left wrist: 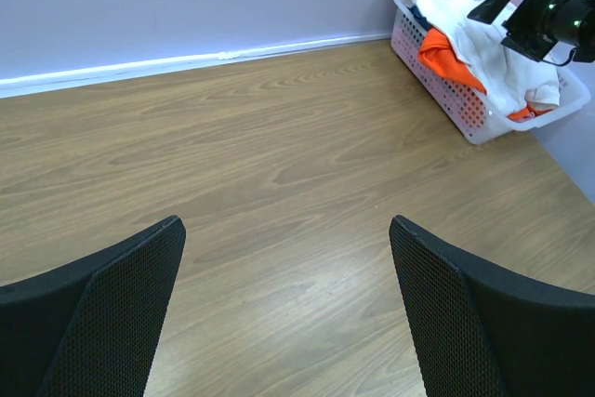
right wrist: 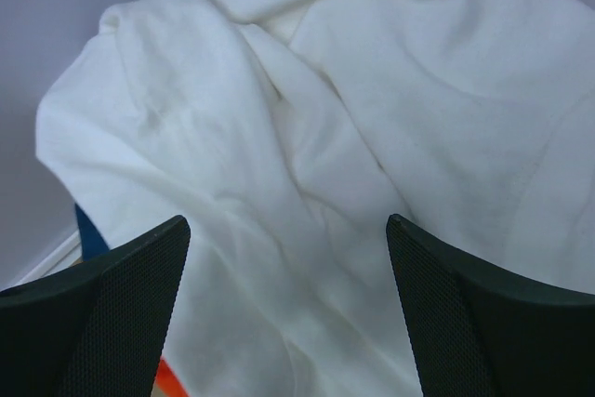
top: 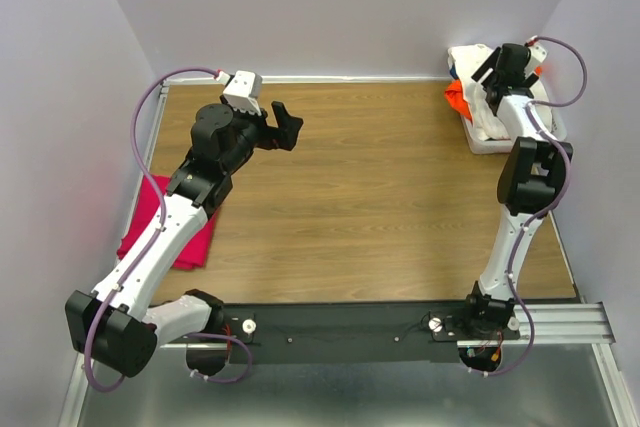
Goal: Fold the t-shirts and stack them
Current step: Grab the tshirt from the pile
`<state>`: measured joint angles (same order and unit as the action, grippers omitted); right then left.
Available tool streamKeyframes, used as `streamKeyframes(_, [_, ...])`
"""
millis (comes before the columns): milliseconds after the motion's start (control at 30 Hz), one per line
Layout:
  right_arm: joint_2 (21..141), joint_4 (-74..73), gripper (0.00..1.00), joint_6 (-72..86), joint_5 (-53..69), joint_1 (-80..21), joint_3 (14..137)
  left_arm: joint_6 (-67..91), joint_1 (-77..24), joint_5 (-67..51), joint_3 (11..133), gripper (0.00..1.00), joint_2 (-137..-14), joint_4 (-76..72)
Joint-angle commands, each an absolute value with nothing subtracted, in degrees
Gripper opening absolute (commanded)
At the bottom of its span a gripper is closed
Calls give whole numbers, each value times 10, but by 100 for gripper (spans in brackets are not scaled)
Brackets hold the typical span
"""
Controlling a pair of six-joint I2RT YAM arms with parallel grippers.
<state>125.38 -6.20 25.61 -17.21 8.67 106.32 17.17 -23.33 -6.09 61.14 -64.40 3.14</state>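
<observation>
The cream-white t-shirt (top: 485, 107) lies crumpled on top in the basket at the far right and fills the right wrist view (right wrist: 325, 137). The orange t-shirt (top: 456, 99) shows under it, also in the left wrist view (left wrist: 444, 55). The magenta-pink t-shirt (top: 152, 219) lies folded at the table's left edge, partly under the left arm. My right gripper (top: 492, 67) is open just above the white shirt (left wrist: 465, 25). My left gripper (top: 283, 125) is open and empty above the bare table at the back left.
The white lattice basket (top: 487, 142) stands in the far right corner against the walls; it also shows in the left wrist view (left wrist: 446, 90). A bit of blue cloth (right wrist: 88, 230) shows in it. Wooden tabletop (top: 370, 197) spans the middle. Walls close three sides.
</observation>
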Motion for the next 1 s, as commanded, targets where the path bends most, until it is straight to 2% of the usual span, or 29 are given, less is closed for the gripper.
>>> streamKeyframes(0, [1296,-64,93,268,-164,103,1088,173,-234,-72,624,98,-637,38])
streamKeyframes(133, [1314,-63,90,268,-142,112,1090,173,-234,-70,623,98,-637,38])
streamKeyframes(233, [1311,-63,81,265,-136,112,1085,173,-234,-71,624,98,-638,37])
streamKeyframes(333, [1302,-64,62,263,-136,112,1081,173,-234,-69,623,98,-639,37])
streamKeyframes(367, [1298,-64,45,262,-135,112,1081,174,-234,-69,623,98,-638,38])
streamKeyframes(400, [1294,-63,38,261,-135,112,1079,174,-234,-70,623,98,-638,37])
streamKeyframes(433, [1284,-63,23,260,-136,112,1077,173,-234,-69,623,98,-639,37])
streamKeyframes(567, [1262,-64,1,252,-127,112,1078,173,-234,-70,623,98,-638,37])
streamKeyframes(967, [1105,-62,1,247,-96,111,1043,173,-234,-69,623,98,-637,37])
